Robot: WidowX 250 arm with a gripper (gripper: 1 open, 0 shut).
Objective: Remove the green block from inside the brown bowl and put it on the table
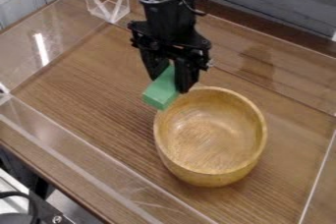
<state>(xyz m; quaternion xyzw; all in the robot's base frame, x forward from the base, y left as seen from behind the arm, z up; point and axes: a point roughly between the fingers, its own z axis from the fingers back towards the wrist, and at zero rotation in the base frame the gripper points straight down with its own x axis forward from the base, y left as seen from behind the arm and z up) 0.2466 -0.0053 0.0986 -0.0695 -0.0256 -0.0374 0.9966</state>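
Just left of brown bowl (210, 136) rim: gripper (170, 74) points straight down, fingers clamped on green block (161, 92). Block hangs tilted, long axis near upright, low end above table (79, 90), outside bowl. Bare wood lies below, away from bowl.

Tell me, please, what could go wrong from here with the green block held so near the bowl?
The claw holds the green block just beside the brown bowl's rim; lowering here could knock the rim or tip the block back inside. The block hangs tilted above the table, so it may topple when released.
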